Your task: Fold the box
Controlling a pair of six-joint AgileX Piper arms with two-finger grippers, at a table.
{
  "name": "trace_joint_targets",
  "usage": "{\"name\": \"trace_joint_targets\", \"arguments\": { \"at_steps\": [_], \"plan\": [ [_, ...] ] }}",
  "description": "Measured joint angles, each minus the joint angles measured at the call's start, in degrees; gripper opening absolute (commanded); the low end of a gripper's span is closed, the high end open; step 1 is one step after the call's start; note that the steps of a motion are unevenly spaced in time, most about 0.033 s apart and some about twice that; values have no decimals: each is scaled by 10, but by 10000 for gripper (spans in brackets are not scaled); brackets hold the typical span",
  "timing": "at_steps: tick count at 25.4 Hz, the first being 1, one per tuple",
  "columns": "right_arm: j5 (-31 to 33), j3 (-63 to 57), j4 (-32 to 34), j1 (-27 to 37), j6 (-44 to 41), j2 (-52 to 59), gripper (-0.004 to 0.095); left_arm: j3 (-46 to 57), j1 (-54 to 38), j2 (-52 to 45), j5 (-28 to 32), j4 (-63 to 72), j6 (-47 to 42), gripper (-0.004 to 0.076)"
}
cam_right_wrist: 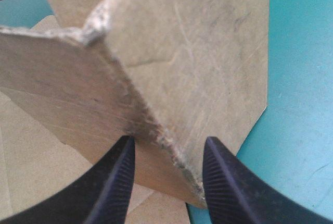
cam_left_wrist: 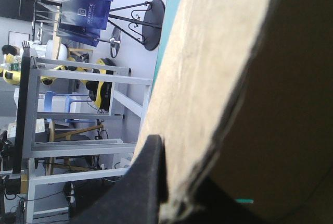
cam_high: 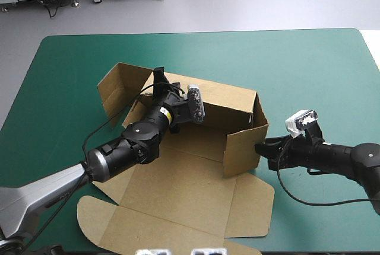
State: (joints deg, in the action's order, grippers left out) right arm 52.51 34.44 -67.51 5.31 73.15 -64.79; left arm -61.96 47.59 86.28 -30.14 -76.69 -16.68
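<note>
The brown box lies in the middle of the table, partly set up. Its far wall and right side wall stand, and its broad panels lie flat toward the near edge. My left gripper reaches over the box's far left corner. In the left wrist view the gripper is shut on the top edge of a raised wall, one black finger on each face. My right gripper sits at the right wall's outer edge. There the gripper is open, its fingers astride the wall's folded corner.
A loose side flap stands out at the box's far left. Flat flaps with rounded corners reach the table's near edge. Bare teal-green cover stretches to the right of the box and along the far edge.
</note>
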Motion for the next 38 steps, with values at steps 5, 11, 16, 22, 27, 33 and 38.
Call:
{"name": "trace_joint_targets", "arguments": {
  "at_steps": [5, 11, 16, 22, 27, 33, 38],
  "plan": [
    [0, 0, -1, 0, 5, 0, 406, 0, 0, 1, 0, -8, 0, -9],
    [0, 0, -20, 0, 5, 0, 410, 0, 0, 1, 3, -11, 0, -9],
    [-27, 0, -22, -41, 5, 0, 410, 1, -1, 1, 9, -11, 0, -9],
    [-148, -1, -52, -142, 5, 0, 410, 1, -1, 1, 10, -13, 0, -9],
    [-234, -2, -117, -171, 5, -12, 409, 1, -1, 1, 14, -17, -2, -9],
    [-275, -2, -193, -172, 25, -78, 232, 1, -3, 2, 28, -18, -2, -9],
    [-302, 0, -263, -172, 109, -96, 8, 1, -3, 2, 35, -32, -3, -8]
  ]
}}
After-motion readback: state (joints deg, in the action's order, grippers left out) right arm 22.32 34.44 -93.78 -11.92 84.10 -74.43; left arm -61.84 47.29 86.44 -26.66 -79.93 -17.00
